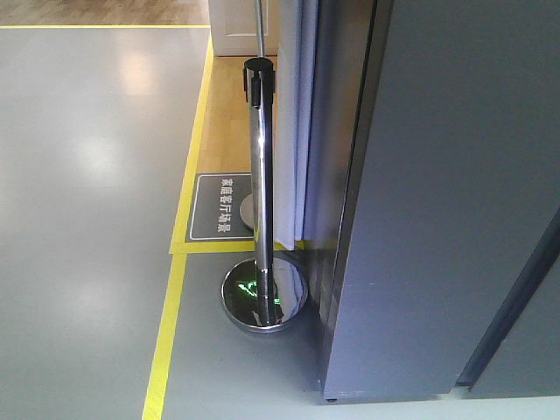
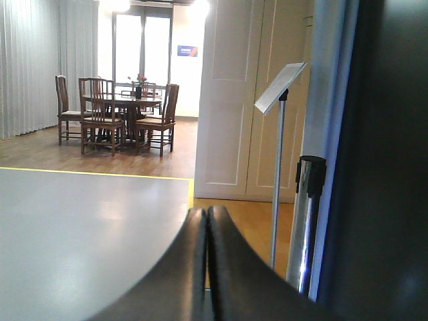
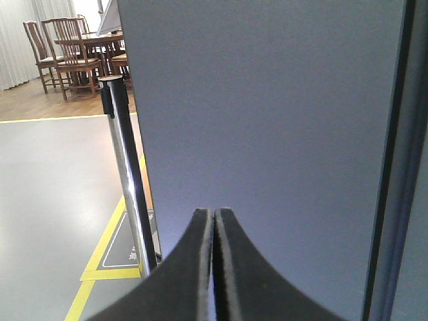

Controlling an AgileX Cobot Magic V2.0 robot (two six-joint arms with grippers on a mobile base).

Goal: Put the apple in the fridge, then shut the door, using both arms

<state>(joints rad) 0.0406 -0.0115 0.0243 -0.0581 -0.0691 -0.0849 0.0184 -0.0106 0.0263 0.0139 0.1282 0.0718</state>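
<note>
Now, the call from the tool outward:

Right gripper (image 3: 214,221): its two black fingers are being shown pressed together, pad against pad, with nothing pinched between them. It is being pointed straight at a plain dark grey panel.

Left gripper (image 2: 206,217): likewise pressed together and carrying nothing. It is being aimed past a dark edge on the right of its view towards open grey floor (image 2: 80,227).

Door (image 3: 267,107): the grey panel filling the right wrist view is being taken for the door's outer face. Whether the fingertips are touching it cannot be told.

Fridge (image 1: 455,192): only dark grey outer faces are being shown. No white interior, shelf or bin is being seen in any view, so the door is being judged shut or almost shut.

Apple: not being seen anywhere. It is being held by neither gripper. Whether it is lying inside the fridge cannot be told from these views.

Surroundings: a chrome stanchion post (image 1: 261,184) is being shown standing just beside the fridge, on its round base (image 1: 264,296), next to the yellow floor tape (image 1: 166,332). A sign stand (image 2: 279,90) and a dining table with chairs (image 2: 120,110) are being glimpsed well beyond.

Step in hand: probably the closing of the door, at or near its end.

Next move: a last firm push is being called for if any gap remains, then the arms are to be drawn back clear of the post.
</note>
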